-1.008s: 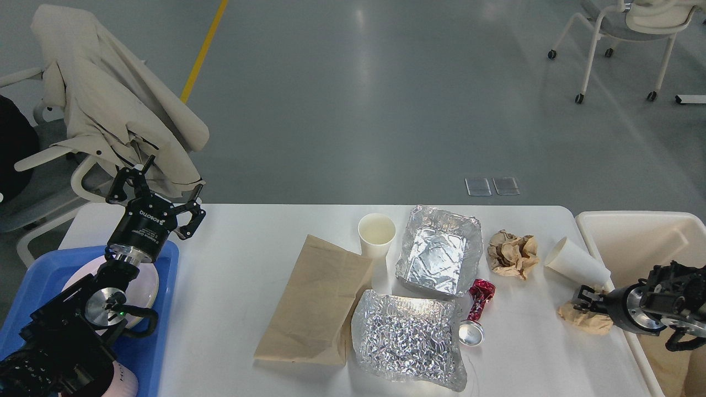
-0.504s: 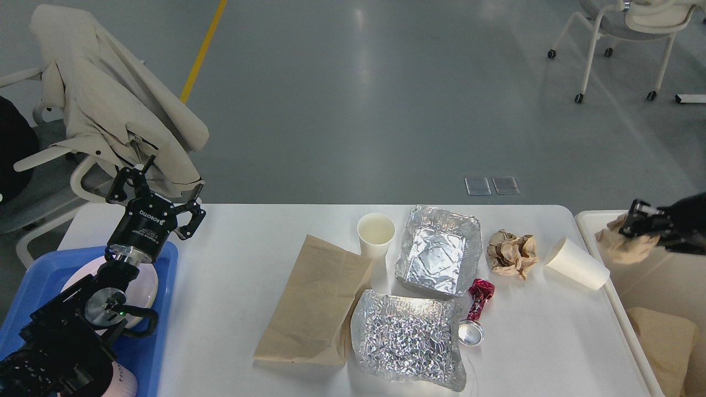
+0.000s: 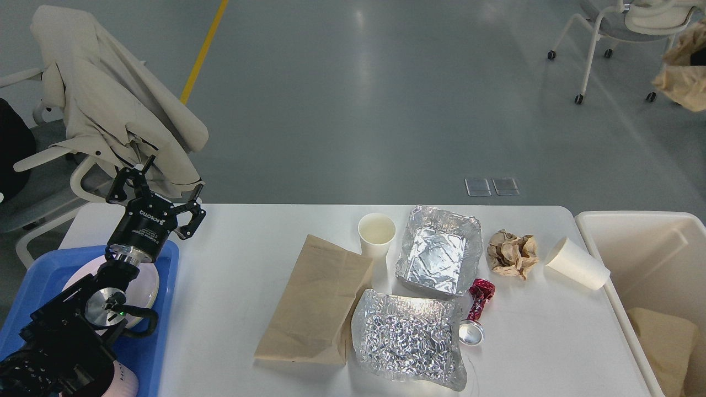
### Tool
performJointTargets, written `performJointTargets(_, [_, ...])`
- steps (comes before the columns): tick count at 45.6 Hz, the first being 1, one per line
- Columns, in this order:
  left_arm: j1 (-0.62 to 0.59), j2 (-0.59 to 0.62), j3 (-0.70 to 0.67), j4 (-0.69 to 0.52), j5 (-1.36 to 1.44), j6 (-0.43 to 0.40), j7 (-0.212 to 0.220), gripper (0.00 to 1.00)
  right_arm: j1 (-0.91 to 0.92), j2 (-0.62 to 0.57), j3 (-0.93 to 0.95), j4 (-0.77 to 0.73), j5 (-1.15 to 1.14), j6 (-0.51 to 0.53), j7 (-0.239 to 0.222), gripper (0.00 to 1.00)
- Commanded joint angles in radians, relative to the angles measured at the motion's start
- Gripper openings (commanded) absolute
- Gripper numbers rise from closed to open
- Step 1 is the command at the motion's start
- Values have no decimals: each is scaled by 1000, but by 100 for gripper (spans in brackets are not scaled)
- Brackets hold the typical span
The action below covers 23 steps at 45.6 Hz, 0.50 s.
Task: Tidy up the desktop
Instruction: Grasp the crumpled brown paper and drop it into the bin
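Observation:
The white desktop (image 3: 237, 264) holds a flat brown paper bag (image 3: 320, 300), an upright paper cup (image 3: 376, 234), a foil tray (image 3: 438, 256), a crumpled foil sheet (image 3: 405, 339), a crushed red can (image 3: 477, 311), a crumpled brown paper ball (image 3: 512, 252) and a tipped white cup (image 3: 576, 263). My left gripper (image 3: 168, 184) is open and empty above the desktop's far left corner. My right gripper is out of view. A crumpled brown paper wad (image 3: 683, 71) shows high at the top right edge; what holds it is hidden.
A cream bin (image 3: 640, 242) stands at the desktop's right end with a brown item (image 3: 664, 342) inside. A blue tray (image 3: 162, 342) with a white plate (image 3: 146, 286) lies at the left under my left arm. Chairs stand behind.
My right gripper lifted the brown paper wad from the desktop's right edge, rose over the bin and left the view; the wad is now high at the top right. The left arm has not moved.

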Motion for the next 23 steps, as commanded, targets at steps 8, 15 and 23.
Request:
performJointTargets(8, [0, 0, 1, 0, 0, 0, -1, 100, -942, 19, 24, -492, -20, -614, 40, 0])
performJointTargets(15, [0, 0, 1, 0, 0, 0, -1, 100, -1534, 203, 139, -771, 253, -851, 37, 0])
performJointTargets(23, [0, 0, 1, 0, 0, 0, -1, 100, -1785, 361, 169, -971, 440, -858, 35, 0])
